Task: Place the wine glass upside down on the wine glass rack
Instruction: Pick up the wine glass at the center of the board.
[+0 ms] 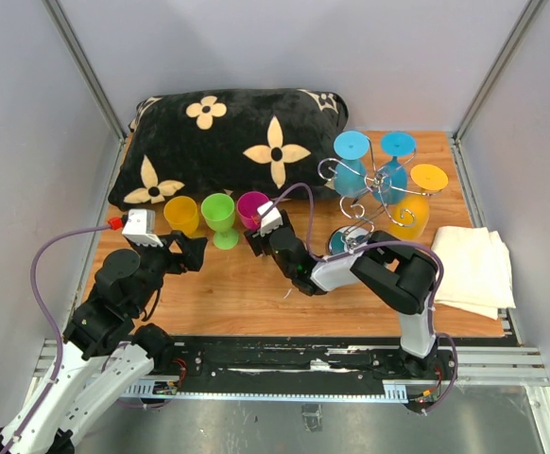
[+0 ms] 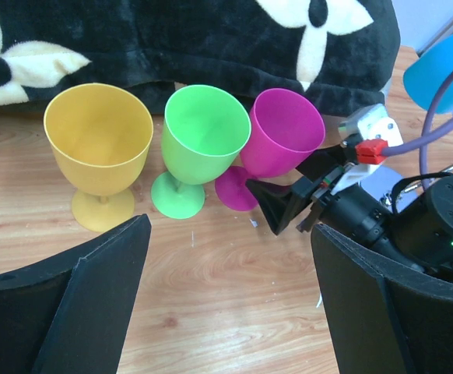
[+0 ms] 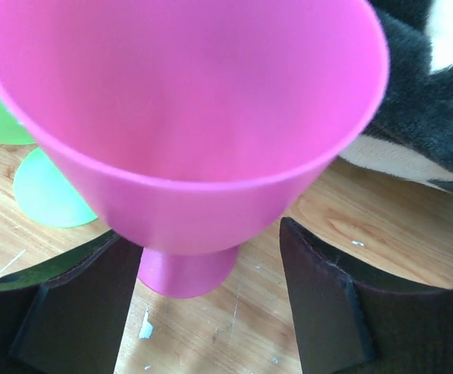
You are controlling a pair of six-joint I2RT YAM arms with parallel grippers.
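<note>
Pink wine glass (image 3: 187, 140) flanked by right claw (image 3: 203, 288) up close, rack (image 1: 374, 189) clearest overhead

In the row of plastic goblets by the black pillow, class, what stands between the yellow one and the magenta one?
The green plastic goblet stands between the yellow plastic goblet and the magenta plastic goblet, seen clearest in the left wrist view.

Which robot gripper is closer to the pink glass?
The right. The right gripper has its fingers on either side of the pink glass, down by its stem, not yet closed. The left gripper sits open farther back, facing the yellow glass and green glass.
</note>
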